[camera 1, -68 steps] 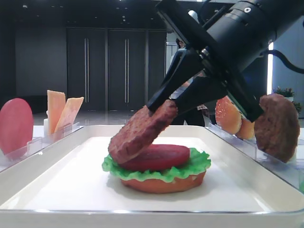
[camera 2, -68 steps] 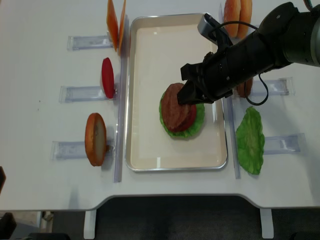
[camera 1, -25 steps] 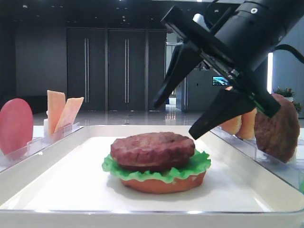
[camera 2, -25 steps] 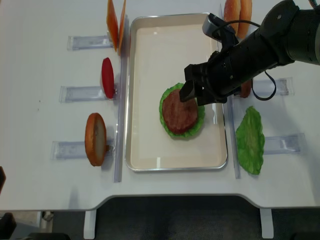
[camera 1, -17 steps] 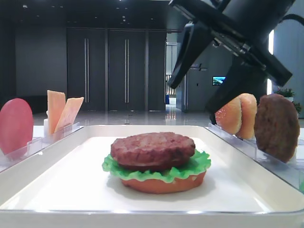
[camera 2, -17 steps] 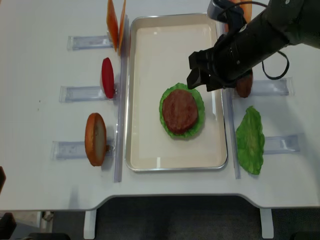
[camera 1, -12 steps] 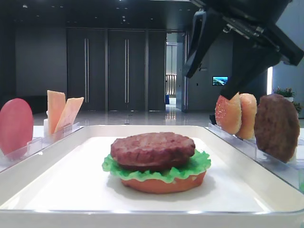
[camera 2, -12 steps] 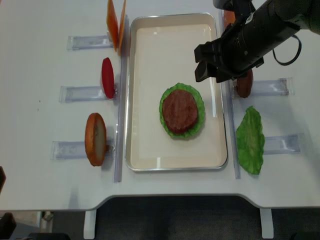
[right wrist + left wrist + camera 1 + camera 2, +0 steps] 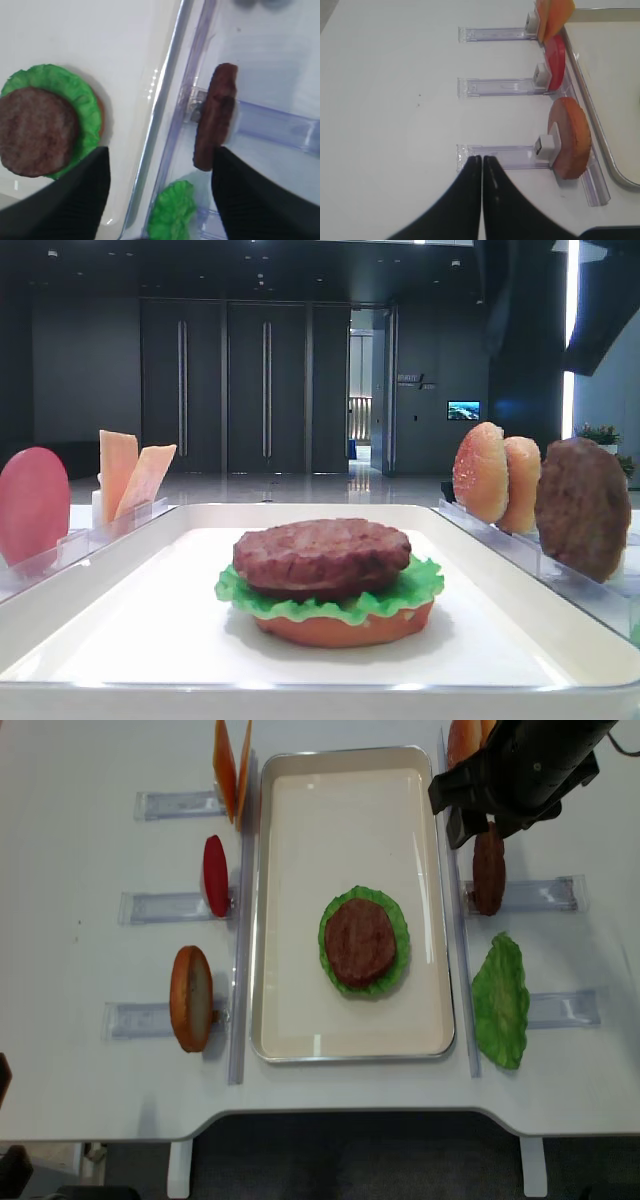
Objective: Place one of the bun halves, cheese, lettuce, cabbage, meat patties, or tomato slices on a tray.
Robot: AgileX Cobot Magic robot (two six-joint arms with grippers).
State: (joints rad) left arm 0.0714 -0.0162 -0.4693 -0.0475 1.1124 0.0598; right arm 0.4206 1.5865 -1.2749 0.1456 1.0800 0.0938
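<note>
On the white tray (image 9: 300, 820) lies a stack: an orange bun bottom, ruffled lettuce (image 9: 395, 930), a tomato slice and a meat patty (image 9: 360, 942) flat on top. The low view shows the same patty (image 9: 322, 552) level on the tomato slice. My right gripper (image 9: 452, 808) hovers open and empty over the tray's back right rim. In its wrist view the right gripper (image 9: 160, 155) straddles the rim, between the stack's patty (image 9: 37, 131) and a racked one. My left gripper (image 9: 482, 158) is shut on nothing, above the end of a clear rack.
Right of the tray, racks hold a second patty (image 9: 488, 870), two bun halves (image 9: 462, 740) and a loose lettuce leaf (image 9: 500, 1000). The left racks carry cheese slices (image 9: 228, 765), a tomato slice (image 9: 215, 875) and a bun half (image 9: 190, 998).
The right gripper let go of the patty, which now lies flat on the stack, then rose and drew back to the right rear. The left gripper stays still.
</note>
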